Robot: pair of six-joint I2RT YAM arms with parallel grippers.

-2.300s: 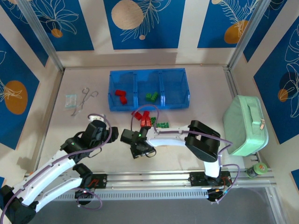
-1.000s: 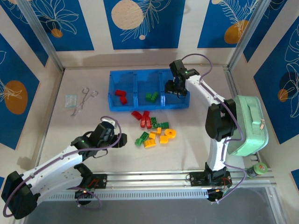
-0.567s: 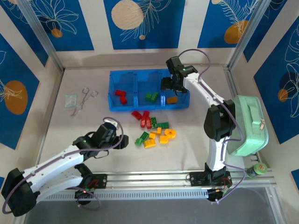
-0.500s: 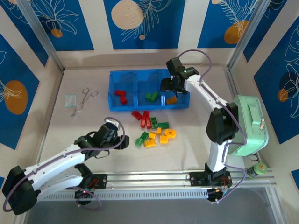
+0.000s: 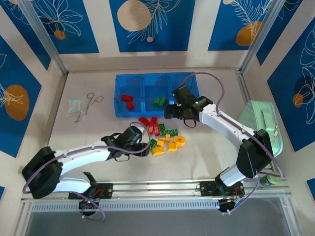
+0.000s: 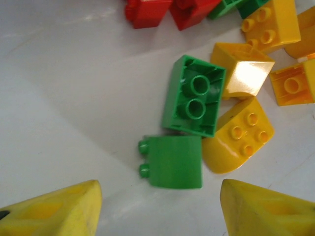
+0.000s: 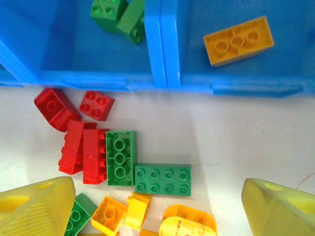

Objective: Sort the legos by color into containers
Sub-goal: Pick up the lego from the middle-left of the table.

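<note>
The blue tray (image 5: 147, 114) holds red bricks (image 5: 128, 101) in its left compartment and green ones (image 5: 159, 101) in the middle. An orange-yellow brick (image 7: 238, 40) lies in the right compartment. Loose red, green and yellow legos (image 5: 165, 136) lie in a pile in front of the tray, the yellow ring piece (image 5: 178, 141) among them. My left gripper (image 6: 158, 187) is open just above the table, a green brick (image 6: 172, 162) on its side right ahead of its fingers. My right gripper (image 7: 155, 184) hovers open over the pile near a flat green brick (image 7: 163, 179).
A mint-green zippered case (image 5: 260, 130) stands at the right edge. Metal forceps (image 5: 88, 103) and a small clear packet (image 5: 74, 105) lie at the left. A small green roll (image 5: 270, 178) sits at the near right corner.
The right gripper let an orange-yellow brick fall into the right compartment, then drew back over the pile. The left arm reached right to the pile's near left edge.
</note>
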